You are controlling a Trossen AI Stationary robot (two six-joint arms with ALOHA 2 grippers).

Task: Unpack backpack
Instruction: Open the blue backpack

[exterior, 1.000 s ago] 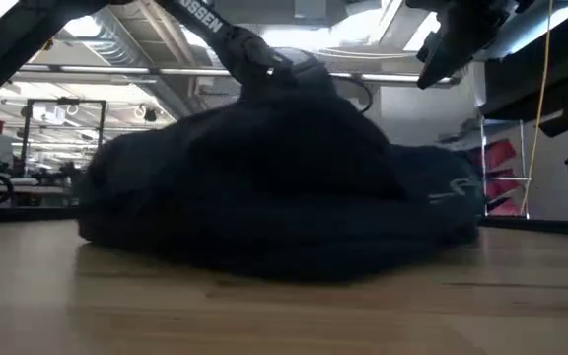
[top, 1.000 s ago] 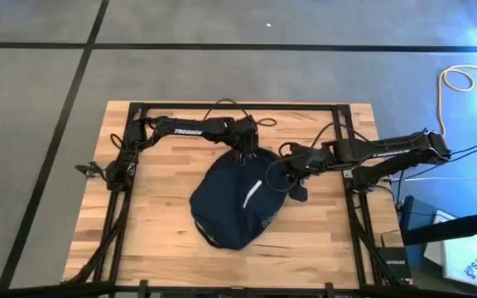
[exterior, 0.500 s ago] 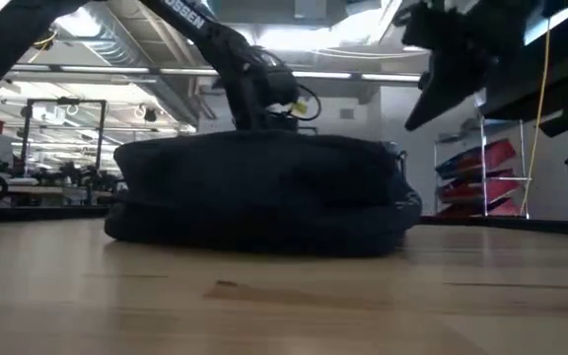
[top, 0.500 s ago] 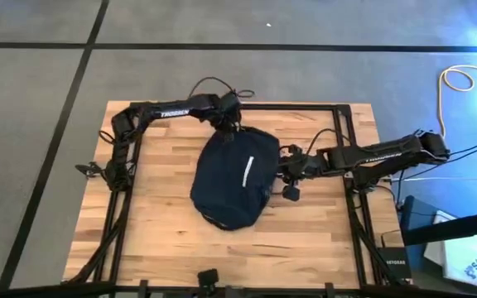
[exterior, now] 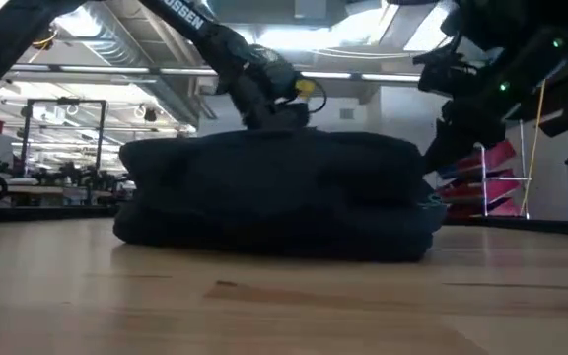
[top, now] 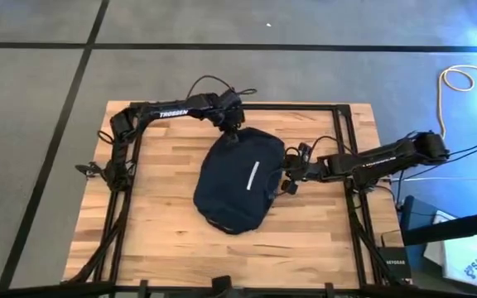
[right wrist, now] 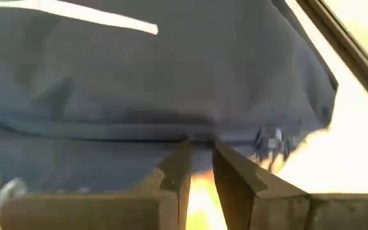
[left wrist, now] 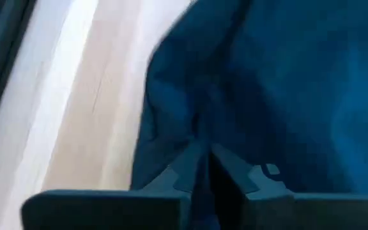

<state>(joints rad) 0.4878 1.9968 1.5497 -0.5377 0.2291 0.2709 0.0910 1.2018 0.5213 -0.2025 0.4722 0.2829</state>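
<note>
Your right gripper (top: 291, 175) is closing in beside the backpack (top: 238, 178), fingers nearly together; left gripper (top: 233, 135) is pinching its top edge, so keep both pulls gentle.

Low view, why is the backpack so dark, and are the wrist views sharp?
Low view: bright ceiling lights behind leave the backpack a near-black silhouette. Left wrist view: fabric soft and blurred up close. Right wrist view: bright glare on the table, white stripe smeared.

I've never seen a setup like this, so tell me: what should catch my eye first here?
A big dark navy backpack lies flat in the middle of the wooden table, a white stripe down its front. Two dark arms close in on it: the left pincer pinches the fabric at its far edge, and the right pincer, fingers nearly shut, sits at its right side.
</note>
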